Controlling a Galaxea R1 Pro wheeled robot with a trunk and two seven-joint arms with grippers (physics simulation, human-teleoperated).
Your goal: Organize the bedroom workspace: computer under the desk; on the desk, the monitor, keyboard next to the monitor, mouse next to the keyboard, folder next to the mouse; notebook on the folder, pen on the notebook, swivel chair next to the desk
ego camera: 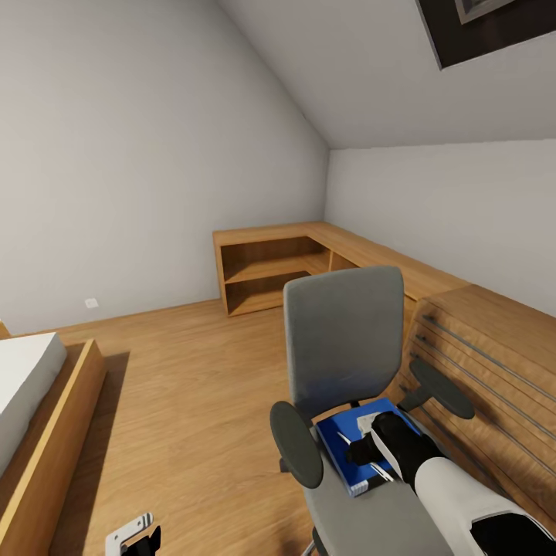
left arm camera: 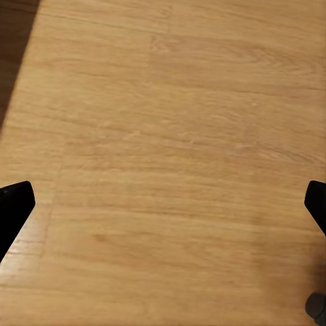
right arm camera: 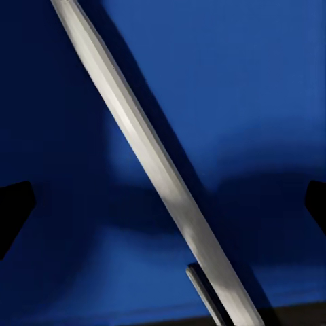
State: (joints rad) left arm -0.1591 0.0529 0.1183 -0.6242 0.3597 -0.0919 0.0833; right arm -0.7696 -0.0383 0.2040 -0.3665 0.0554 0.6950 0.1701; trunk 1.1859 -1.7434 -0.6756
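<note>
Grey upholstered swivel chair (ego camera: 344,347) w/ tall back and round black armrests at lower centre of head frame, backed up just beside light-wood drawer chest (ego camera: 494,371) on right edge. Flat bright blue folder w/ white edge (ego camera: 349,452) lying on chair seat, between the armrests. Thin silver-white pen (right arm camera: 153,173) resting on folder surface, running diagonally from upper left to lower right in right wrist frame; same stick faintly visible in head frame near the gripper. Right gripper (ego camera: 371,452), black fingers on white forearm, lowered right over folder and pen at lower right centre of head frame; black fingertips (right arm camera: 13,210) sit at far left and right edges of wrist frame, spread wide, nothing clamped. Left gripper (ego camera: 135,540) at bottom left of head frame, low over bare wood-plank floor (left arm camera: 170,136); fingertips (left arm camera: 13,207) at opposite frame edges, also apart, holding nothing. Low wooden corner shelf unit (ego camera: 270,270) against grey walls mid-frame. Bed w/ wooden frame (ego camera: 46,417) at left edge.
</note>
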